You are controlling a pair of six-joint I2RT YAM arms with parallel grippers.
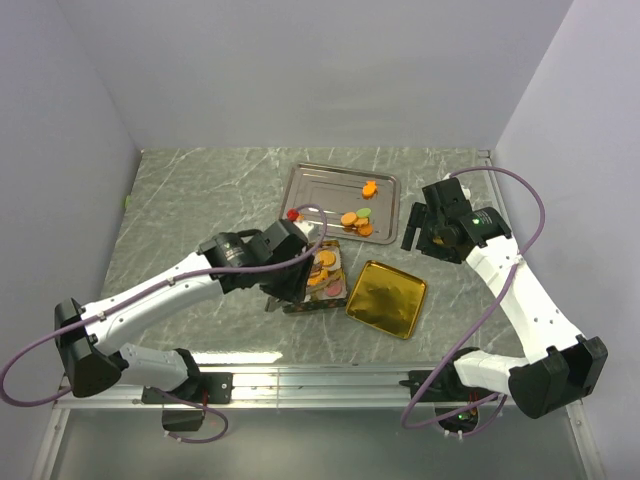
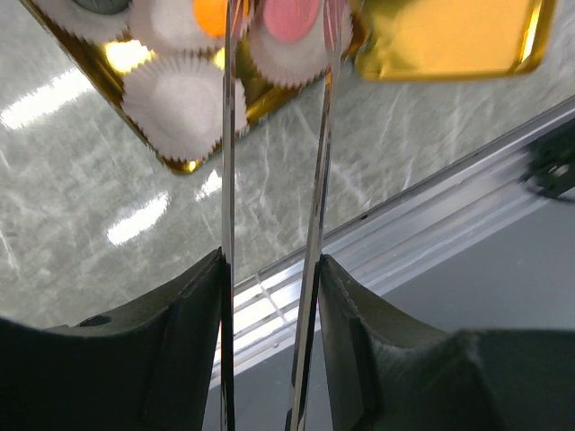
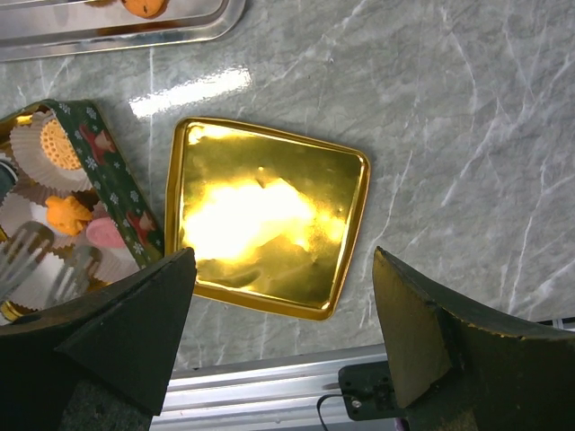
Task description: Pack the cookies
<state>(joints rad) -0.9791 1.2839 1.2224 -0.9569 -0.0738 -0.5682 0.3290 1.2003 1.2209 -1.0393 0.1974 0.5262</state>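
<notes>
1. Tongs sit between the fingers of the left gripper, which is closed on them from outside. The two blades stay apart, so the squeeze is only partial.
2. The blade tips reach the tin and stand either side of a pink cookie lying in a paper cup. I cannot tell whether they touch it. Beside it one cup is empty and others hold orange cookies.
3. Risk at the tin: if the tongs lift while they pinch, the pink cookie comes out again. A blade dragging on the pleated paper could tip the cup or pull it from its place.
4. Further cookies, orange with one green, lie on the tray behind the tin, so packing looks unfinished.
5. Risk at the tray: flat biscuits on smooth metal may skid from the tips. Too hard a pinch could crack one, and too light a pinch could drop it over the table on the way across.
6. The gold lid lies inside-up just right of the tin, close enough for a swinging blade to knock it.
7. The right gripper hangs above the lid with its jaws wide apart and nothing in them. It could clash with the left arm if both go to the tin.
</notes>
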